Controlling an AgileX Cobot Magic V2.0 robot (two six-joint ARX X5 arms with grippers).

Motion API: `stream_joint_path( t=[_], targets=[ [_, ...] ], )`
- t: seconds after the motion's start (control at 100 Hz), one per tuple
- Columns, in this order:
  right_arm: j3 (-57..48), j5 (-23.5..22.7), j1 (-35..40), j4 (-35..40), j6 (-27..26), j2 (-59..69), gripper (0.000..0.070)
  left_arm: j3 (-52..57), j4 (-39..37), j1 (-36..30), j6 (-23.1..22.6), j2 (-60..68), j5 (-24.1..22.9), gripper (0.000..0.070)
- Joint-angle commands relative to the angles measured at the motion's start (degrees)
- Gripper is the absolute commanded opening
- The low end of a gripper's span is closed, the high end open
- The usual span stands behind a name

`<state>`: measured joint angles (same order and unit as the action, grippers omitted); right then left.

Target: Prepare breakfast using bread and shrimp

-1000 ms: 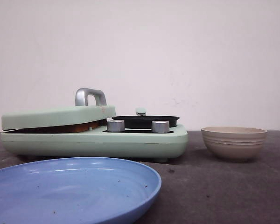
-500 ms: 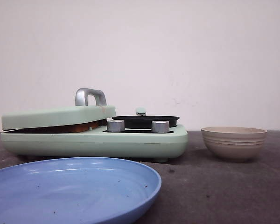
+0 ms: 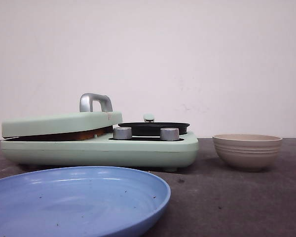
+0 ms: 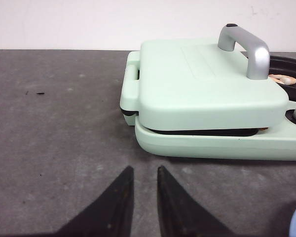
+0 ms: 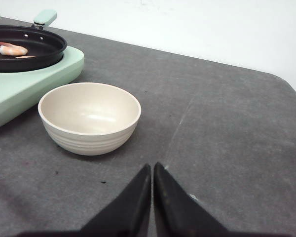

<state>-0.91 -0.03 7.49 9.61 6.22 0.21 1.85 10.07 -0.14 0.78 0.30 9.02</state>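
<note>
— Appliance? Bread?
— Mint-green breakfast maker (image 3: 138,148) on dark grey surface (image 3: 227,197). Hinged lid (image 4: 202,84) with silver handle (image 4: 246,49) lowered over press side, resting slightly ajar. Thin golden-brown edge of bread (image 3: 81,134) seen in the gap under the lid in the front view; number of slices not discernible. Two silver knobs (image 3: 122,133) along the front edge.
— Shrimp?
— Pale pink shrimp (image 5: 10,49) lying in black round pan (image 5: 34,47) on the maker's right side.
— Crockery?
— Blue plate (image 3: 79,197) nearest the camera, in front of the maker. Beige ribbed bowl (image 5: 90,117) just beside the maker's right end, not touching.
— Hands?
— Left hand (image 4: 144,170) low over the surface, near the lid's hinge end, apart from it; fingers narrowly parted, holding nothing. Right hand (image 5: 152,168) over bare surface near the bowl; fingertips pressed together, holding nothing.
</note>
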Motion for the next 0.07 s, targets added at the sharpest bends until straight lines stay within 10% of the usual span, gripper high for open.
stream_joint_path(
  t=[0.0,0.06],
  targets=[
    [0.22,-0.11,0.09,-0.77,0.42,0.00,0.0000,-0.94,0.57,-0.04,-0.09,-0.02,-0.15,0.0000],
    [0.22,-0.11,0.09,-0.77,0.42,0.00,0.0000,-0.94,0.57,-0.02,-0.09,-0.02,-0.15,0.0000]
  ],
)
